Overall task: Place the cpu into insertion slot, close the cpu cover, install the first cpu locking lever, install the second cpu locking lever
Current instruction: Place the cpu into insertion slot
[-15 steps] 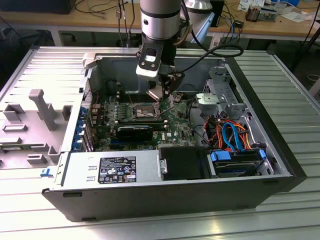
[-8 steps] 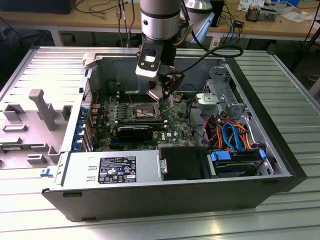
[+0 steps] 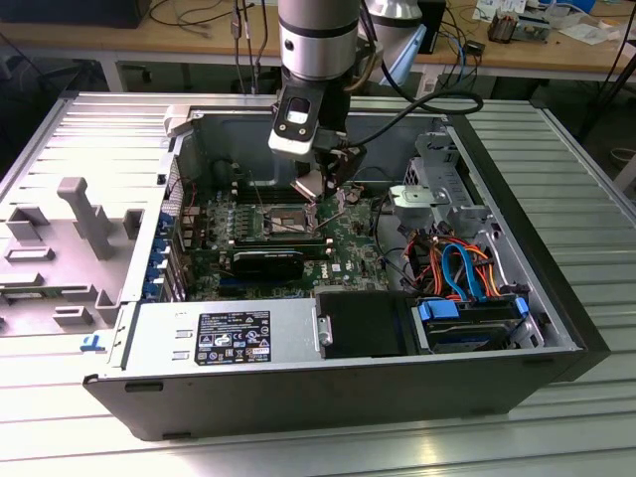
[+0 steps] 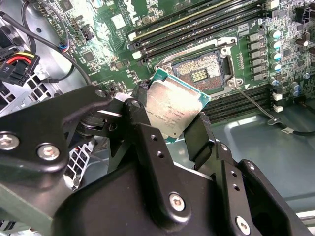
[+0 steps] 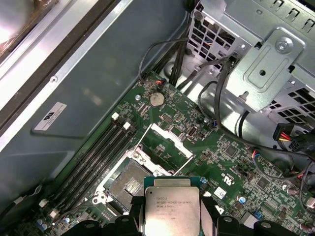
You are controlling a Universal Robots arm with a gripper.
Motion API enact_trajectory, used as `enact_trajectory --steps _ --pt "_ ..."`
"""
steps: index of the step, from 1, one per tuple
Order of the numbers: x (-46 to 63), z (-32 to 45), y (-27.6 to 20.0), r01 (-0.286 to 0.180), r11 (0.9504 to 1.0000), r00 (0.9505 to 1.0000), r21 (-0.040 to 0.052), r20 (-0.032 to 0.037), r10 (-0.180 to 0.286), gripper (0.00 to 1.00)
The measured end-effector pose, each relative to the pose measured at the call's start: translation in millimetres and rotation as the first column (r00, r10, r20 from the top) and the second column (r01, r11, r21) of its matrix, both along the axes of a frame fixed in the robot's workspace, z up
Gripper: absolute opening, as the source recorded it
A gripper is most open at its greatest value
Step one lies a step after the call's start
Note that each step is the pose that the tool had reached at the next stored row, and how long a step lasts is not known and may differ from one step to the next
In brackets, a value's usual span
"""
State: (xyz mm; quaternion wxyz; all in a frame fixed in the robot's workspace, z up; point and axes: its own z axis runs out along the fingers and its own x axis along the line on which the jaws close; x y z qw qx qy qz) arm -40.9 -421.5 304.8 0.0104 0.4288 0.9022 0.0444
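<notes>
A ribbed metal bench (image 3: pixel 576 199) carries an open computer case (image 3: pixel 298 397), lying on its side across the bench's middle. A green board (image 3: pixel 350 248) covers the case floor, toward the bench's far edge. The arm (image 3: pixel 316 40) reaches down into the case from above.

Its black gripper (image 3: pixel 316 191) is clamped on the cpu (image 4: pixel 172 108), with its fingers (image 4: pixel 197 137) pressing two opposite edges. The cpu hangs tilted in the air, metal top showing, just above and beside the slot (image 4: pixel 199 71) and not seated. The slot lies bare, and its cover (image 5: pixel 170 142) looks swung back off it.

The cpu is likely light, thin and stiff, with a smooth top and a delicate underside. Its edges seem the safest place to hold it.
</notes>
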Motion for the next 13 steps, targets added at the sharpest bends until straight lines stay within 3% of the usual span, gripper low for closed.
enact_trajectory --steps 13 --pt "0.0 -0.9 0.0 0.014 0.9999 0.9999 0.0001 0.0 -0.014 0.54"
